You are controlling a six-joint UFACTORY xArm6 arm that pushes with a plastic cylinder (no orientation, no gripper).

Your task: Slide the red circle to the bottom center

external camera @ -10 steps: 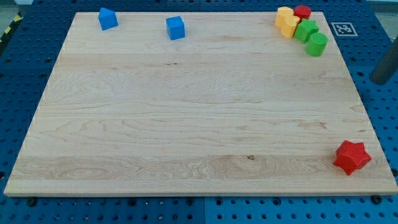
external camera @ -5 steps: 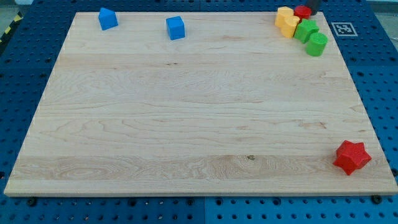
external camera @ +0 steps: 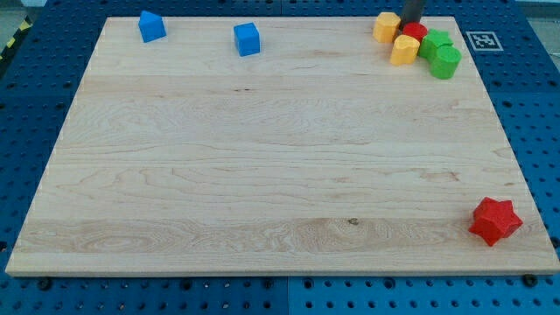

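Observation:
The red circle [external camera: 415, 32] sits at the view's top right, wedged among other blocks and partly hidden by a yellow block. My tip [external camera: 409, 24] stands right at its upper edge, between it and a yellow block [external camera: 386, 26] to its left. A second yellow block [external camera: 404, 49] lies just below the red circle. Two green blocks [external camera: 435, 42] [external camera: 446, 61] press against its right side.
A red star [external camera: 494, 220] rests near the bottom right corner of the wooden board [external camera: 262, 157]. Two blue blocks [external camera: 151, 25] [external camera: 247, 38] lie along the top edge at the left. A printed marker tag [external camera: 484, 40] sits off the board at top right.
The rod came in from the right and moved left along the top edge into the cluster. The red circle slid down-left and the two yellow blocks were pushed apart.

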